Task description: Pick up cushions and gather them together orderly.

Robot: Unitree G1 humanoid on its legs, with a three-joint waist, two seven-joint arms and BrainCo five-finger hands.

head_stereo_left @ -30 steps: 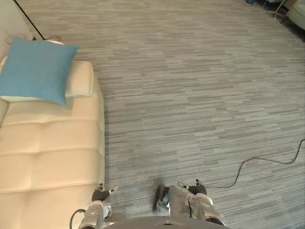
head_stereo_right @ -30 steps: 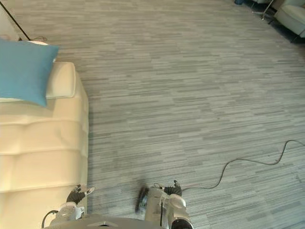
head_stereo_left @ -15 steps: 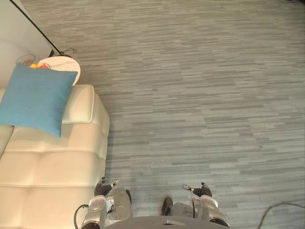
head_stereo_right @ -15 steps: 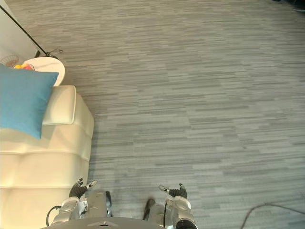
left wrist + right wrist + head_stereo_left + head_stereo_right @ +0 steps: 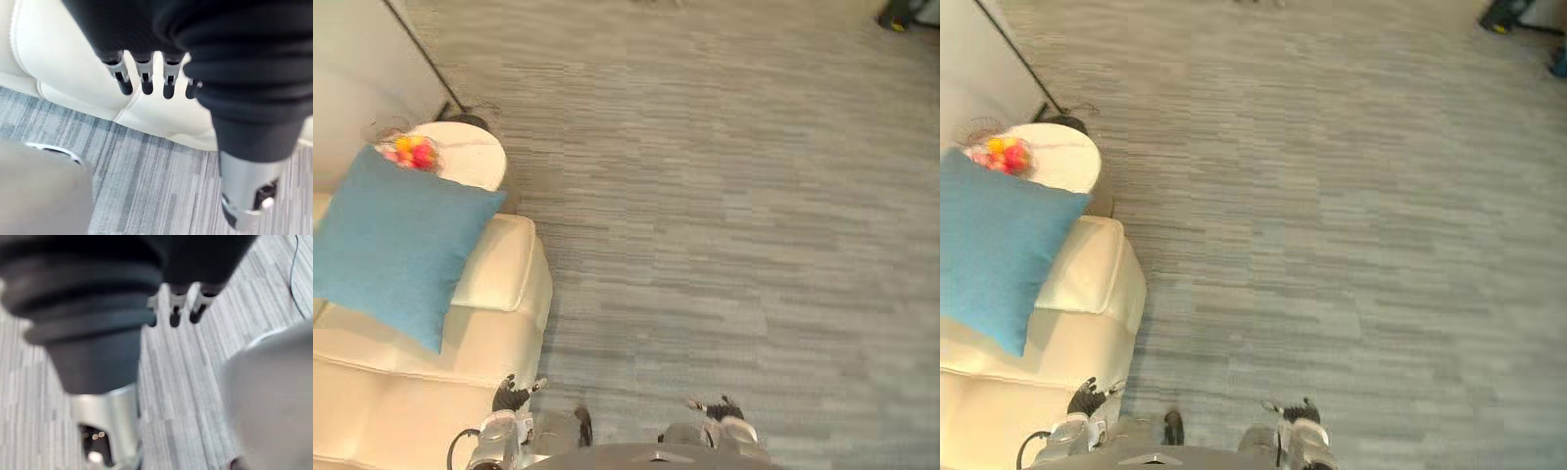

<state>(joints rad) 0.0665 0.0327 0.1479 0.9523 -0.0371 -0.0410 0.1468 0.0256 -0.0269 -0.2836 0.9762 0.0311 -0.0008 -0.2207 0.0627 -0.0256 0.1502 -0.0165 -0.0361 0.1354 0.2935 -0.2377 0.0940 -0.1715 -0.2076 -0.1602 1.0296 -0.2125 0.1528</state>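
Nearest us, our left hand (image 5: 516, 393) and right hand (image 5: 717, 407) hang low, fingers loosely apart, holding nothing. Farther off we see the blue cushion (image 5: 399, 240) leaning on the cream sofa (image 5: 494, 323), a round side table (image 5: 470, 162) just beyond.

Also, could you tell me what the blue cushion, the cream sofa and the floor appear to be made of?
Blue cushion: woven fabric, matte, with no shine and soft pointed corners.
Cream sofa: probably leather or a leather look-alike, since it is smooth with a faint sheen and has seams between padded panels.
Floor: likely low-pile carpet, matte grey with fine streaks, though I cannot be sure.
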